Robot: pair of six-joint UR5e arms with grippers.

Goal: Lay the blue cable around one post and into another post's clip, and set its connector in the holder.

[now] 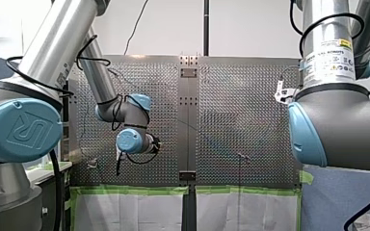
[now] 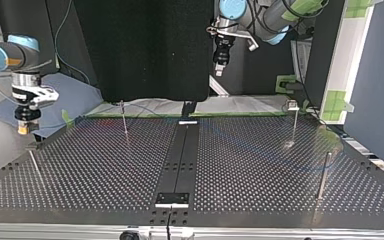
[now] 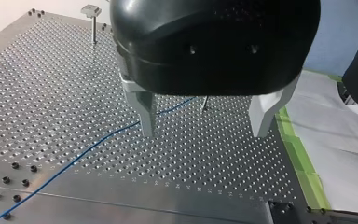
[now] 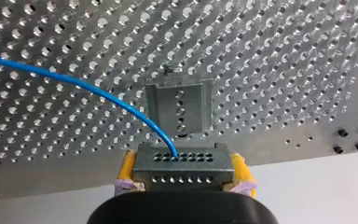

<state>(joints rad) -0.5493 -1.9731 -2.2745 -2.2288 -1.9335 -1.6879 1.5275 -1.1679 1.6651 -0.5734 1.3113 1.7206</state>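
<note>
My right end effector [image 4: 184,172] grips the metal connector [image 4: 181,158] between its yellow pads. It is by the edge of the perforated tabletop [image 4: 284,70], near the U-shaped holder [image 4: 179,108] but not in it. The blue cable [image 4: 74,82] leaves the connector's upper row of holes and curves away over the tabletop. My left end effector [image 3: 205,122] hangs above the tabletop, fingers spread wide. The cable lies on the surface behind one finger, running toward a thin post [image 3: 205,103]. A clip-topped post [image 3: 92,16] stands well apart.
</note>
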